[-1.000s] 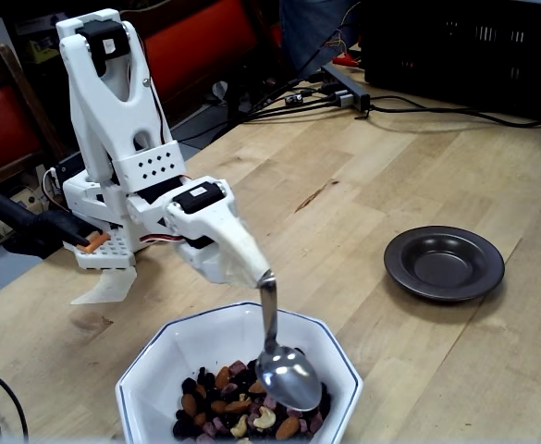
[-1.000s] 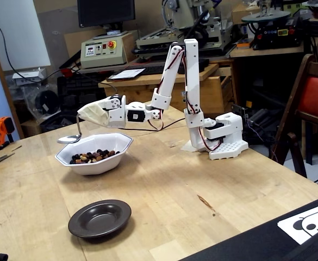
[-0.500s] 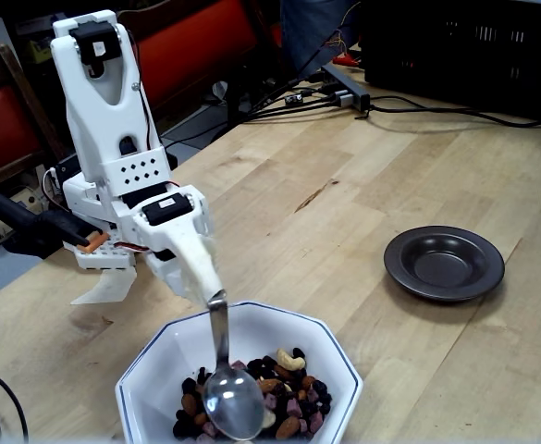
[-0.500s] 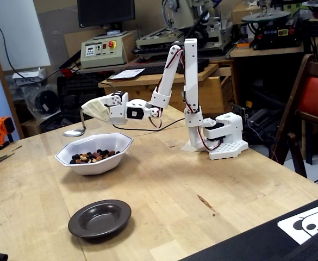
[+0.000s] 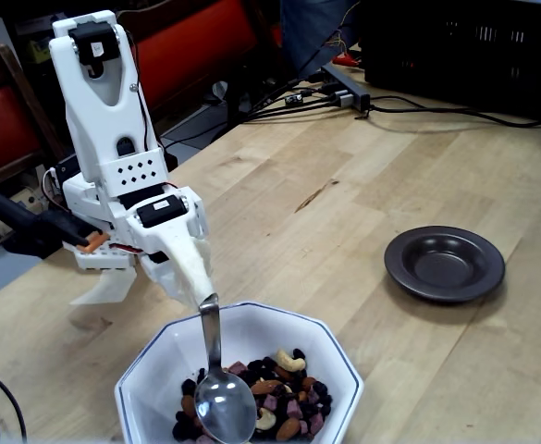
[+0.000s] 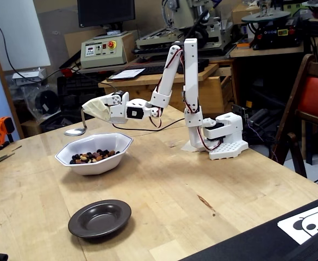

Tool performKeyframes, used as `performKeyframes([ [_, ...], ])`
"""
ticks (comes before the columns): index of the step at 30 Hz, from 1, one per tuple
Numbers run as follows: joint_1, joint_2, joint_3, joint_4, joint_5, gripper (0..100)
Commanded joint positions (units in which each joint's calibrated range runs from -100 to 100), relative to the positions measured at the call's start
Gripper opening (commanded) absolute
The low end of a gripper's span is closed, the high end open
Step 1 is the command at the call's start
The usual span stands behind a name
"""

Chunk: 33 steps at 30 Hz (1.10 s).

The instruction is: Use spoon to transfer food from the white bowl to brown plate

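My gripper (image 5: 196, 282), wrapped in a pale covering, is shut on the thin handle of the silver spoon (image 5: 224, 405). In a fixed view the spoon's oval bowl looks bare and hangs over the left part of the white bowl (image 5: 342, 363), just above the food (image 5: 284, 407), a mix of nuts, raisins and purple cubes. In another fixed view the gripper (image 6: 88, 112) holds the spoon (image 6: 75, 131) a little above the far left rim of the white bowl (image 6: 96, 166), with the food (image 6: 93, 156) inside. The brown plate (image 5: 444, 264) (image 6: 99, 218) sits apart on the table with nothing on it.
The arm's white base (image 6: 224, 142) stands at the table's edge. Black cables (image 5: 409, 106) and a dark crate (image 5: 473, 46) lie at the far side. Red chairs (image 5: 196, 37) stand behind the arm. A printed sheet (image 6: 311, 220) lies at a table corner.
The gripper swung the spoon from the right side of the white bowl to its left side and lifted it slightly. Bowl and plate stayed put.
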Motion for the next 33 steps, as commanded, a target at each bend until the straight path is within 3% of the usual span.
performKeyframes([
  [1, 1.9, -1.2, -2.6, -1.4, 0.3, 2],
  [21, 2.0, -1.9, 1.2, -1.4, 0.0, 2],
  [33, 1.9, -19.6, 15.0, 1.2, 0.0, 2],
])
